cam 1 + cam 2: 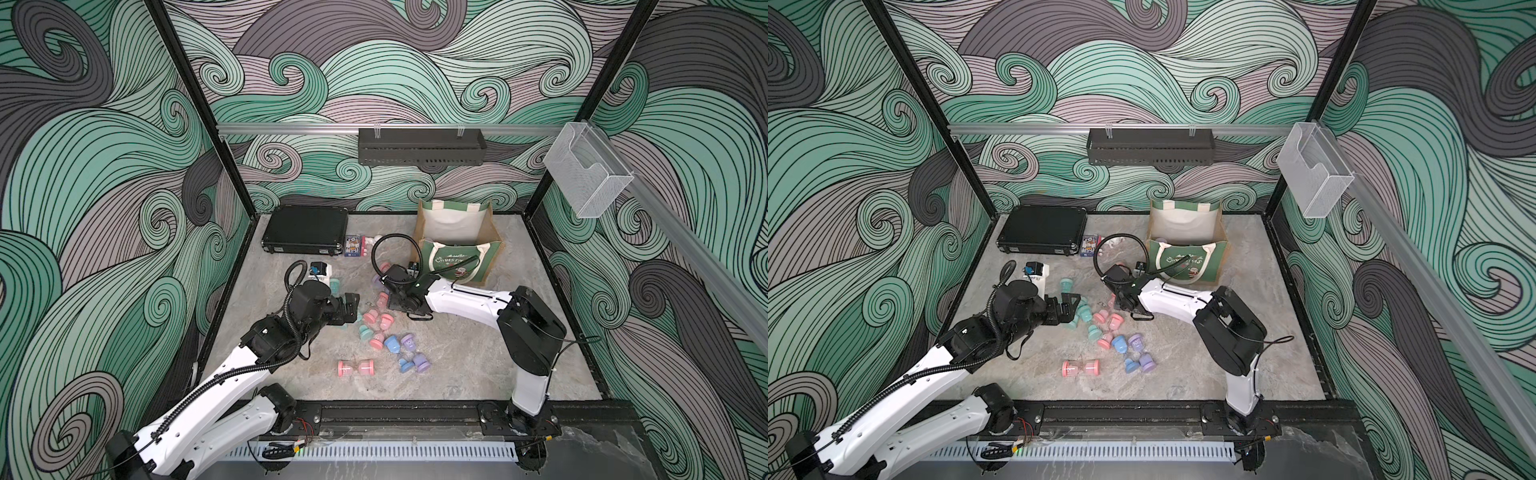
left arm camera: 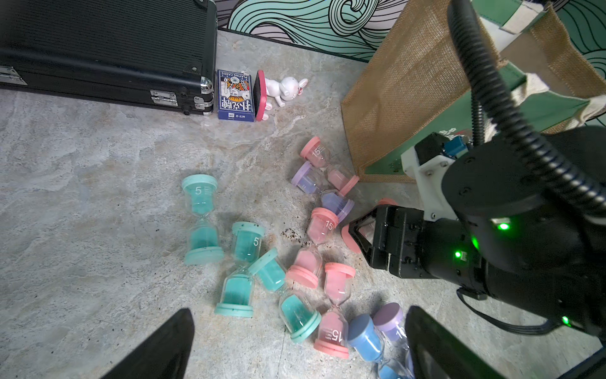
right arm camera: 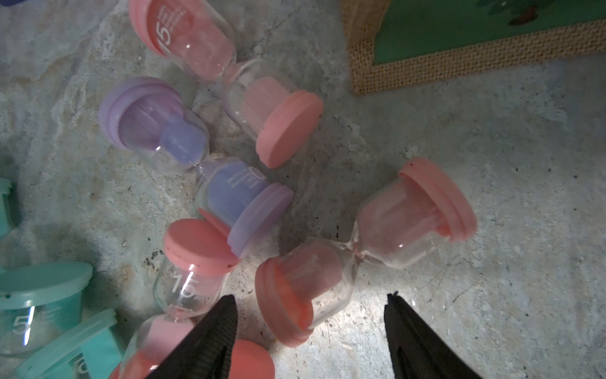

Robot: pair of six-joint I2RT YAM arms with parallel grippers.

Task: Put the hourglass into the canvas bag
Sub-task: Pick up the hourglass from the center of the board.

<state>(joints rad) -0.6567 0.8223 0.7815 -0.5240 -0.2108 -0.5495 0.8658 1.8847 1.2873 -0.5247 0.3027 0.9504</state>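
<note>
Nearest the front edge of the bench, one pink hourglass lay alone on its side. Just beyond it, the single blue hourglass and a purple hourglass lay side by side. The left end effector hung by the middle of the scatter, jaws spread wide with nothing between them. Close by it lay three teal hourglasses and two more pink ones.

Further in, the right end effector sat low with its jaws apart, one on each side of the near cap of the target hourglass. That was a pink one lying on the bench near the bag's corner, and neither jaw seemed to touch it. A fifth pink and a second purple lay just beside it. As far as I could count, that made eleven: five pink, three teal, two purple, one blue.

The step in hand looked to be the grasp. The next move would call for closing without nudging the neighbours, then lifting over the rim of the one canvas bag, which stood open just behind. I could not tell its contents.

Farthest back lay one black case, one pack of playing cards and one rabbit figurine.
</note>
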